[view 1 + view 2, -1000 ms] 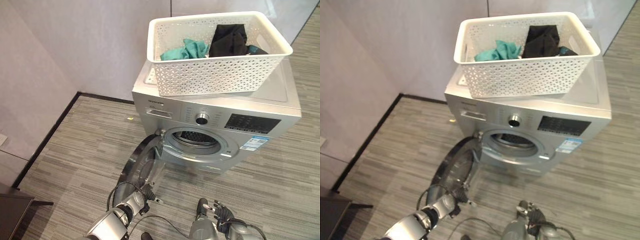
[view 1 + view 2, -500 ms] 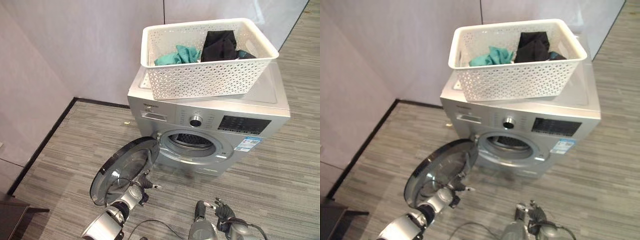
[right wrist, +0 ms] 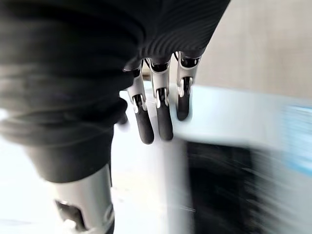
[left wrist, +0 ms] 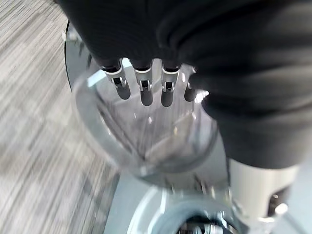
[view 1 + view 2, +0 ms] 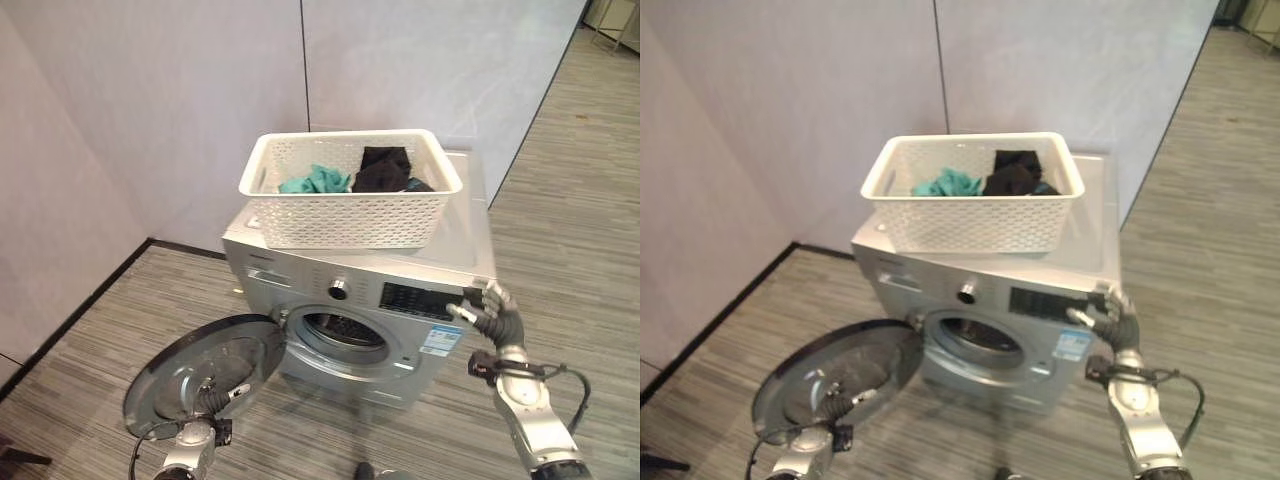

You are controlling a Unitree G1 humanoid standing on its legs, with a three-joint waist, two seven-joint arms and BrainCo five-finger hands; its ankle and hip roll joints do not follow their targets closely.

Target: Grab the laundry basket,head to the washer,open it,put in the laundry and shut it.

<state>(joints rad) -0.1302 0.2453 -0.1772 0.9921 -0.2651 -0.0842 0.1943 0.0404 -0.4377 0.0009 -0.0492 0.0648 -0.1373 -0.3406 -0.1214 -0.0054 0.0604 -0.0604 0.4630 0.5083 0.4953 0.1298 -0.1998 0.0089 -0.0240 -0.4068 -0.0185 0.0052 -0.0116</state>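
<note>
- Grey striped floor [image 5: 90, 340], plank-patterned, running out to the walls.
- Pale wall panels [image 5: 180, 90] with a vertical seam.
- Black skirting strip [image 5: 75, 300] along the wall's foot.

Washer [image 5: 400, 300]: brushed silver metal-look casing, smooth satin top, glossy dark control panel. Door [image 5: 205, 370]: glossy glass bowl in a dark, smoky see-through ring. Laundry basket [image 5: 345, 215]: matt white perforated plastic. Laundry [image 5: 350, 175]: soft teal and black cloth. Floor [image 5: 90, 340]: matt grey striped carpet-like finish.
</note>
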